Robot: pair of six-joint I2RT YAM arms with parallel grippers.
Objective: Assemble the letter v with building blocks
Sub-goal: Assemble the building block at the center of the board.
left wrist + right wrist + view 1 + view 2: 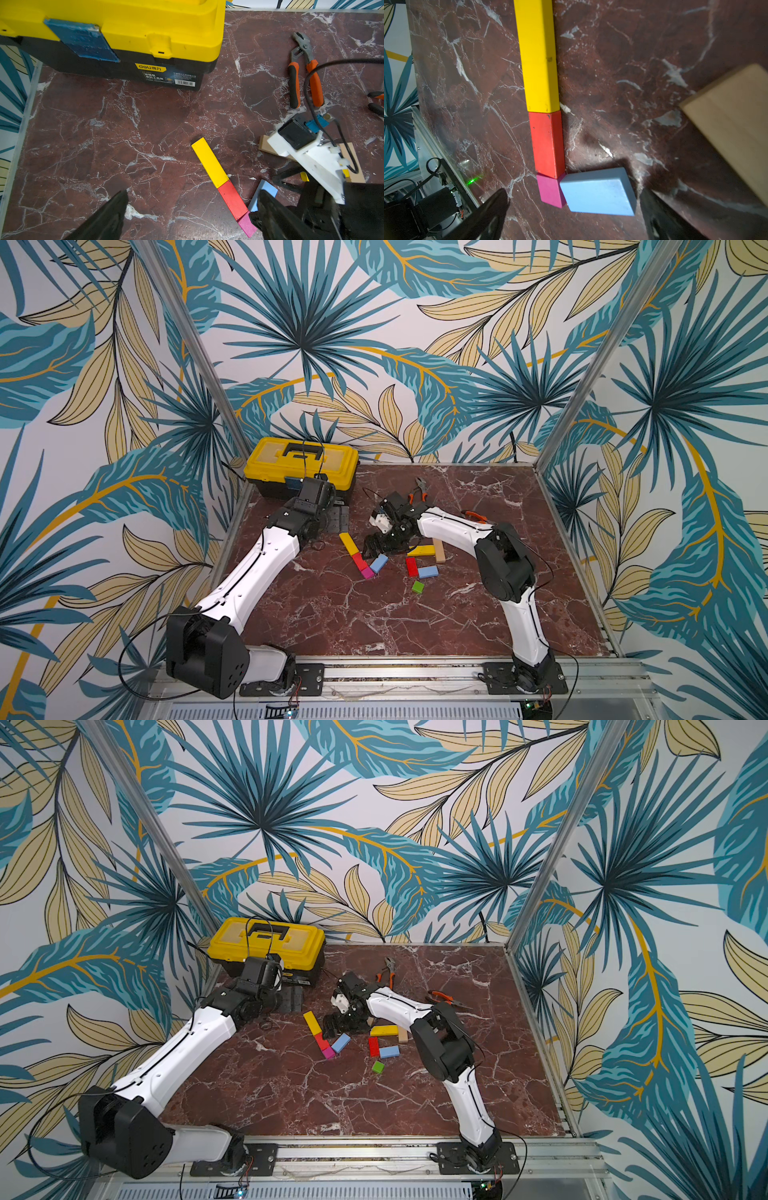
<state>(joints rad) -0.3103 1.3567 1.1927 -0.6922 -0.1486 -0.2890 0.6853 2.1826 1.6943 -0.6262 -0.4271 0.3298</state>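
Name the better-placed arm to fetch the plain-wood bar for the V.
Right. The right pincer, open, hangs over the light-blue block, plain-wood bar just beside it; the left pincer is across the yellow bar, nearer the toolbox.

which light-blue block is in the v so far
Start at the yellow toolbox and follow the yellow bar and red block to the magenta cube. The light-blue block touching that cube is it; the other light-blue block lies apart, beside a loose red block.

plain-wood bar (733, 124): cut by frame edge, blurry | yellow bar (538, 56): far end out of frame | toolbox (124, 31): lid top cut off | needle-nose pliers (377, 108): only handle tips in frame | 2nd yellow bar (304, 176): mostly hid behind right arm (320, 166)
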